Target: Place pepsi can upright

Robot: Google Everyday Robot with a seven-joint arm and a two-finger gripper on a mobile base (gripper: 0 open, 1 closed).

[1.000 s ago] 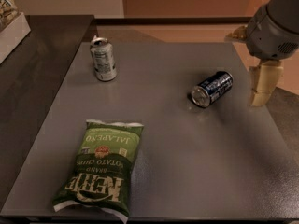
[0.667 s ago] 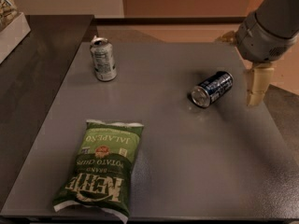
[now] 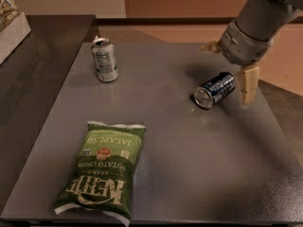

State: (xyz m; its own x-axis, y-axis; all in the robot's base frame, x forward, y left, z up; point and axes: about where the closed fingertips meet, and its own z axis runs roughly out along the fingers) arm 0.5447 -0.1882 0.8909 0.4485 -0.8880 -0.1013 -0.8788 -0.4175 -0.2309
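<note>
The pepsi can (image 3: 215, 90) is dark blue with white lettering. It lies on its side on the grey table (image 3: 189, 164), right of centre, with its silver end facing front left. My gripper (image 3: 226, 74) hangs just above and behind the can's far end. Its fingers are spread open and hold nothing. One cream finger (image 3: 248, 85) points down just right of the can. The other finger (image 3: 209, 46) shows behind the can to its left. The grey wrist (image 3: 246, 41) comes in from the top right.
A silver-white can (image 3: 105, 59) stands upright at the back left. A green Kettle jalapeño chip bag (image 3: 104, 169) lies flat at the front left. A darker counter (image 3: 33, 79) adjoins the table's left side. The table's right edge runs close to the pepsi can.
My gripper has moved left, from beside the table's right edge to over the far end of the pepsi can. The cans and the bag have not moved.
</note>
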